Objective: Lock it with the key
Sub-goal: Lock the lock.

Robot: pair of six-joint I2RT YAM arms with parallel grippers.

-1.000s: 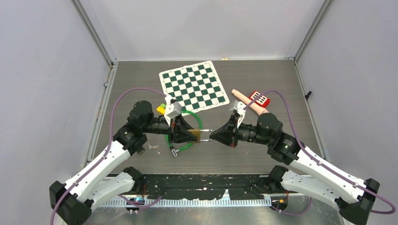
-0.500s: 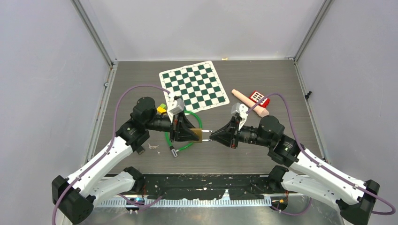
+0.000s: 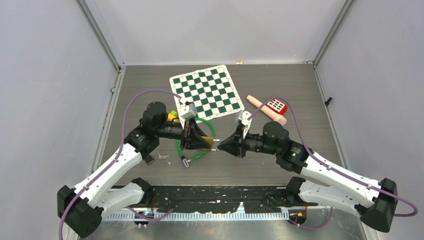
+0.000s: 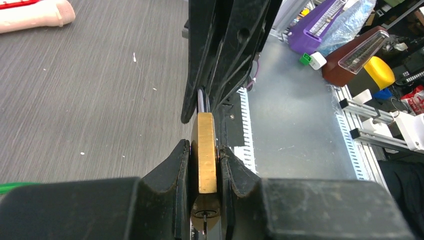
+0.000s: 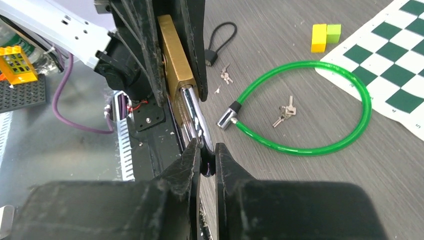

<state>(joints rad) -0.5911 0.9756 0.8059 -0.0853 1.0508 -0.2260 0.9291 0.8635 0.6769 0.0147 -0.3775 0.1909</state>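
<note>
Left wrist view: the brass padlock [image 4: 204,131] stands edge-on directly ahead of the left gripper [image 4: 205,154]. The gripper's fingers are clamped on the two flat faces of the lock body. The keyway end faces back toward the wrist; a key is seated in it.

Right wrist view: the chrome shackle [image 5: 191,112] projects from the lock body toward the right gripper [image 5: 206,156]. Its fingers are pressed together on the bend of the shackle with almost no gap. The padlock hangs between the two grippers, fingertip to fingertip.

Step in hand, as judged: seating or steadying the shackle before the key is used. A key bunch [image 5: 283,112] lies on the table ahead and to the right of the right gripper, inside the loop of a green cable lock [image 5: 320,147].

The next move probably calls for a straight push along the shackle axis while the left grip resists. One gripper must then release to turn the key.
</note>
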